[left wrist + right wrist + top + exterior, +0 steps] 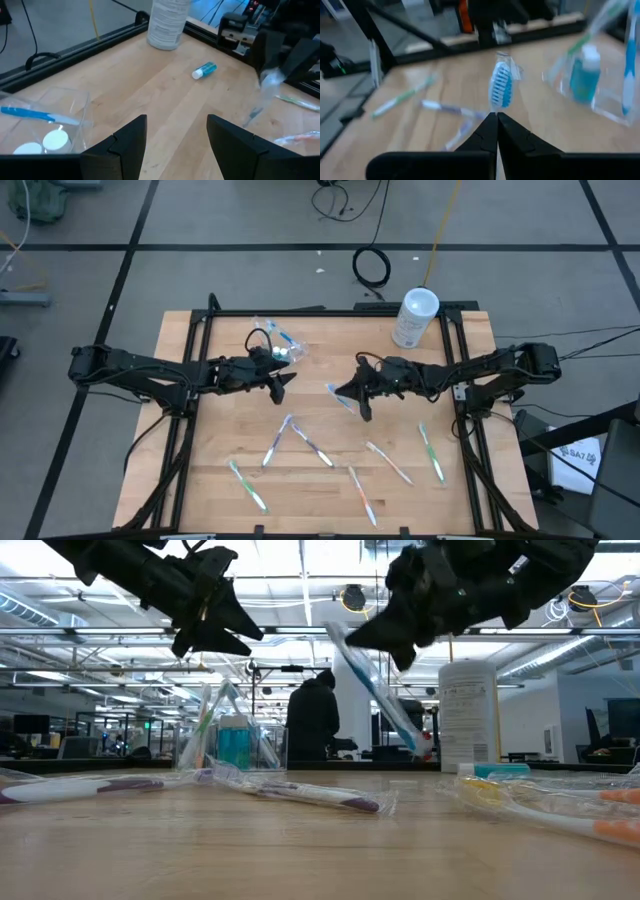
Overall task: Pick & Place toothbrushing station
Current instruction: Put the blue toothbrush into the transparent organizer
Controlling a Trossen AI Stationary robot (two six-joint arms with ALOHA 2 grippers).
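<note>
While both dark arms are stretched inward over the wooden table point(220, 470), the right gripper point(356, 400) is seen lifted above the boards with its fingers pinched tight on a blue toothbrush point(501, 86) — bristle head pointing away from the wrist, the handle slanting down under the jaws in the low view. The left gripper point(283, 383) is held off the surface just beside the clear pouch point(272, 340), its fingers point(127, 141) partly open and nothing between them.

A whitish canister point(415, 317) is stood upright at the table's far edge, right of centre. Inside the pouch, a teal tube point(582, 75) and upright brushes can be made out; the exact count is blurred. One more teal tube point(204, 70) lies alone on the wood near the canister.

Loose toothbrushes point(300, 438) are scattered across the near half — several lie in clear wrappers, and their colours are purple, green and orange. A dark-clad person point(313, 718) is partly hidden behind the table's far side.
</note>
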